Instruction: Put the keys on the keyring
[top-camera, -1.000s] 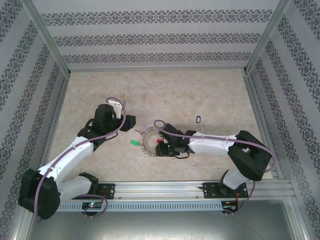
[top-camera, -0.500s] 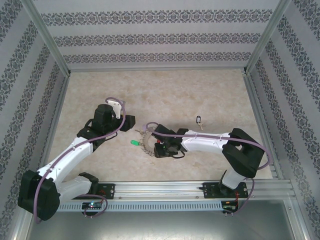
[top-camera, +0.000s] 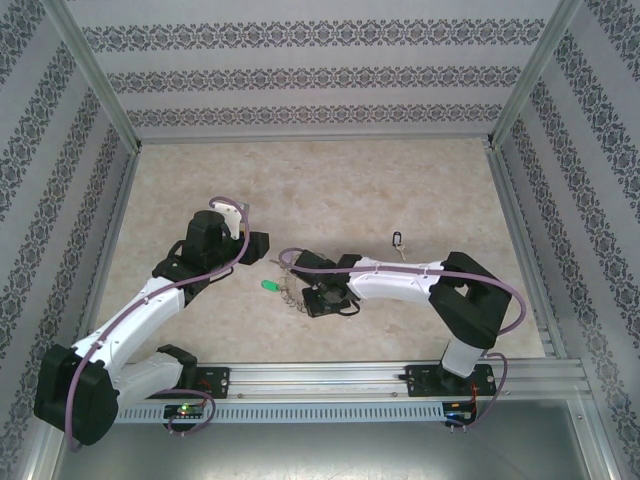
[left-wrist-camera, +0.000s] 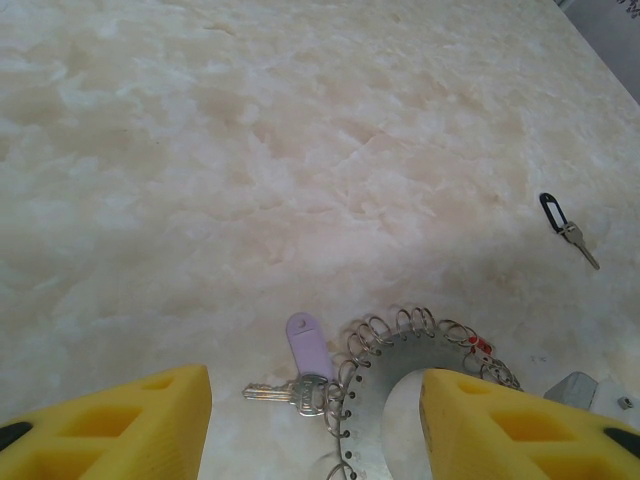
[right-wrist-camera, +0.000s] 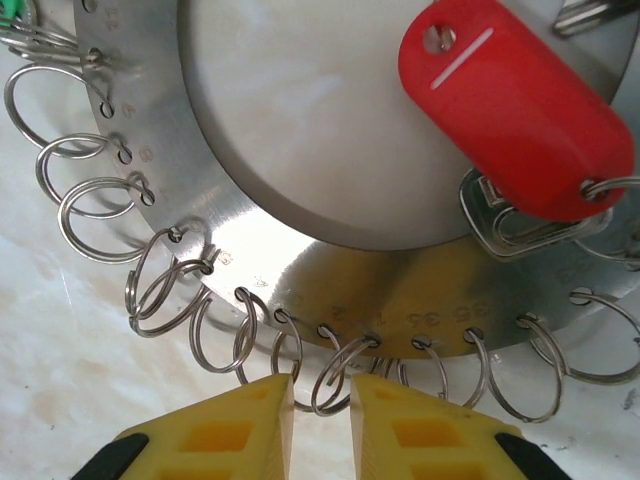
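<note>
Top external view: marbled worktop (top-camera: 400, 180) inside patterned walls. The left arm (top-camera: 150, 300) reaches in from the near left corner, and the right arm (top-camera: 410, 285) folds in from the near right.

The keyring (right-wrist-camera: 250, 250) lies flat near the middle of the worktop, a little toward the near edge. Most of it is hidden under the right gripper (top-camera: 315, 298).

The left gripper (top-camera: 258, 245) hovers just left of the ring. In the left wrist view its yellow fingers (left-wrist-camera: 110, 420) stand wide apart, and the ring's rim (left-wrist-camera: 385, 365) shows between them.

Right wrist view: the right gripper (right-wrist-camera: 322, 385) sits at the ring's fringed edge. Its jaws are almost together, leaving a narrow slit, and one wire loop (right-wrist-camera: 340, 375) reaches into that slit. The loop is not yet pinched.

A key with a red tag (right-wrist-camera: 515, 110) lies across the ring's hole, its silver bow on the plate.

Around the ring:
- A green tag (top-camera: 268, 286) touches the ring's left rim.
- A lilac-tagged key (left-wrist-camera: 305, 343) lies on the rim's left side among the loops.
- A black-tagged key (top-camera: 397, 238) lies well apart, toward the right edge.
</note>
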